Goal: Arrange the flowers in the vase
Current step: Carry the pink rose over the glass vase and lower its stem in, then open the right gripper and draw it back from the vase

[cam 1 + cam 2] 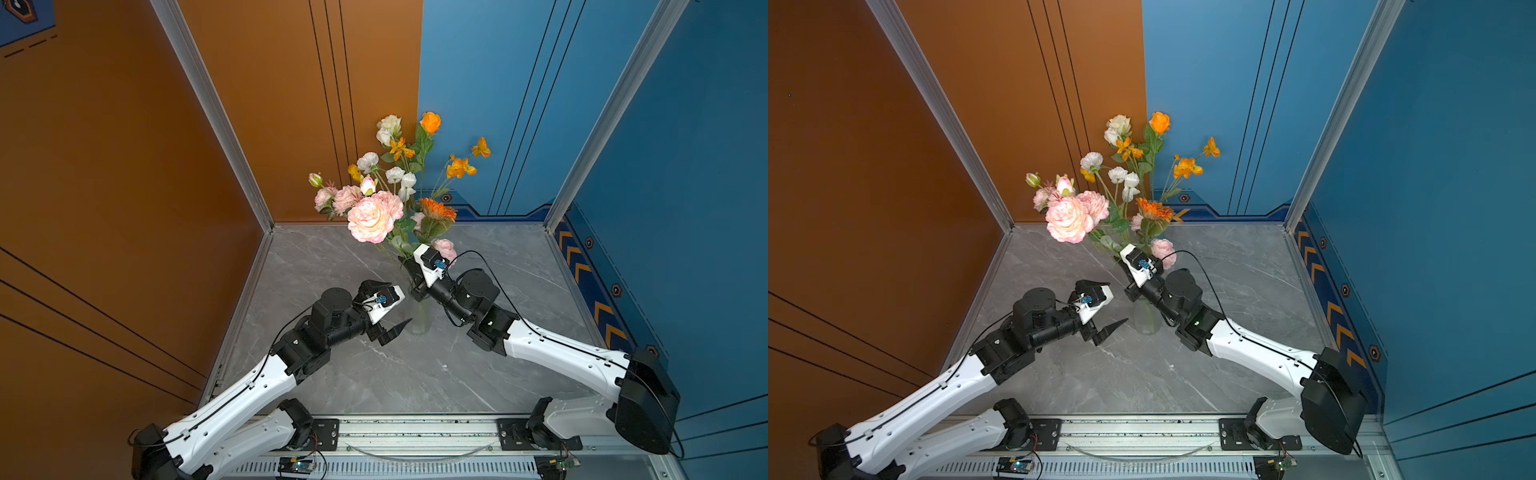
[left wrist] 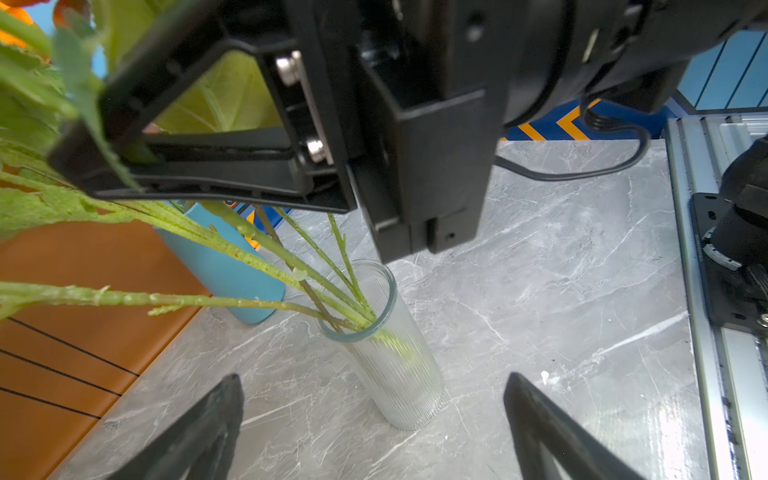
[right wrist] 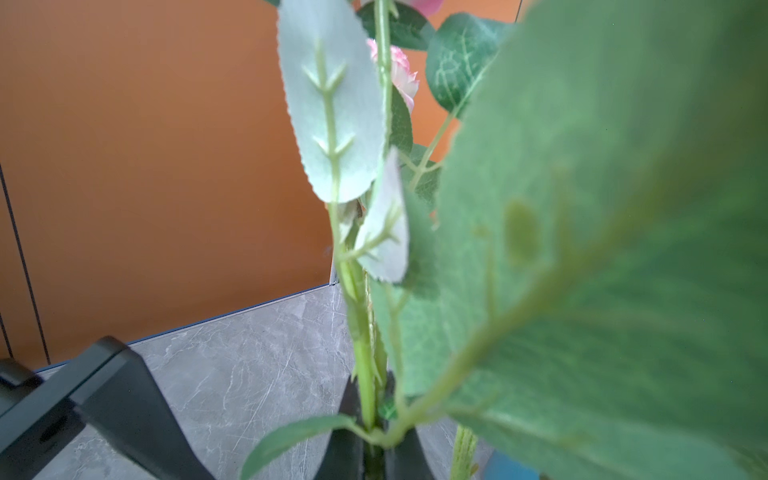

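The right gripper [image 3: 370, 444] has its jaws pinching the green stems [image 3: 365, 365] of the flowers [image 1: 371, 219] above a ribbed glass vase [image 2: 411, 390] on the tabletop [image 1: 415, 374]. The left gripper [image 2: 374, 380] has its jaws spread beside the vase. Only the left wrist view shows the stem ends inside the rim and a blue cylinder [image 2: 224, 270] behind.

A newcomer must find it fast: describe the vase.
Start at the grey marble table and look near its middle, where the flowers rise. Under them stands the vase: a tall, clear, ribbed glass tube holding the green stems, the only see-through thing there.
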`<state>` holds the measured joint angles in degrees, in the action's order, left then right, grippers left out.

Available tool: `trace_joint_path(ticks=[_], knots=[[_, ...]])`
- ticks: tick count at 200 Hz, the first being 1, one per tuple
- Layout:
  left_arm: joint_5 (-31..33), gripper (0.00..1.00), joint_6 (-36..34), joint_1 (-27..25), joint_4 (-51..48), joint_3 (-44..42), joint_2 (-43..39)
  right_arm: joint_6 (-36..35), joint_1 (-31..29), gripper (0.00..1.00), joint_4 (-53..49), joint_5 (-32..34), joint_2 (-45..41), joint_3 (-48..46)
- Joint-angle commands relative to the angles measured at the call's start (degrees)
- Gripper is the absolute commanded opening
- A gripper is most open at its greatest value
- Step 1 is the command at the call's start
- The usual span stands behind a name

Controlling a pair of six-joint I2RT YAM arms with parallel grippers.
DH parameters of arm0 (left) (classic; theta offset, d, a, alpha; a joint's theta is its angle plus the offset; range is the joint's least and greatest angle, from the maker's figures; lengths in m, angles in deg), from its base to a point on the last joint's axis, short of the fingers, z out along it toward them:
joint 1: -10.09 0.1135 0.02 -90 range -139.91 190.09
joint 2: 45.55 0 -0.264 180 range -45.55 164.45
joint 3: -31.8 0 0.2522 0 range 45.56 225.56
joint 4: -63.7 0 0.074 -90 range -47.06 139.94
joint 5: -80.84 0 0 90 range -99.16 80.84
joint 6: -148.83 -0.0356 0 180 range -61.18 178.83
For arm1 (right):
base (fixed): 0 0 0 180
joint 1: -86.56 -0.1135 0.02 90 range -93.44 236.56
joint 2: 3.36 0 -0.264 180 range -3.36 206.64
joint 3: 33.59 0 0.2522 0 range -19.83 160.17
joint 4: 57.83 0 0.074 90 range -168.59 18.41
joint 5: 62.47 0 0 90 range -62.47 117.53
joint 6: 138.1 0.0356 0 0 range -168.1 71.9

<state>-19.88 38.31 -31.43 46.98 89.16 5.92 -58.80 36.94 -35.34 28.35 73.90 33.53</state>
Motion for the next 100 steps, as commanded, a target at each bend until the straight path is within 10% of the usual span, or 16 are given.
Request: trace_joint_path(ticks=[1, 100], knots=[[-0.9, 0.98, -0.2, 0.6, -0.3, -0.5, 0.0, 1.3, -0.5, 0.04, 2.7, 1.8, -1.1, -1.3], [-1.0, 0.98, -0.7, 0.6, -0.5, -0.5, -0.6, 1.3, -0.6, 0.42, -1.2, 2.4, -4.0, -2.1]])
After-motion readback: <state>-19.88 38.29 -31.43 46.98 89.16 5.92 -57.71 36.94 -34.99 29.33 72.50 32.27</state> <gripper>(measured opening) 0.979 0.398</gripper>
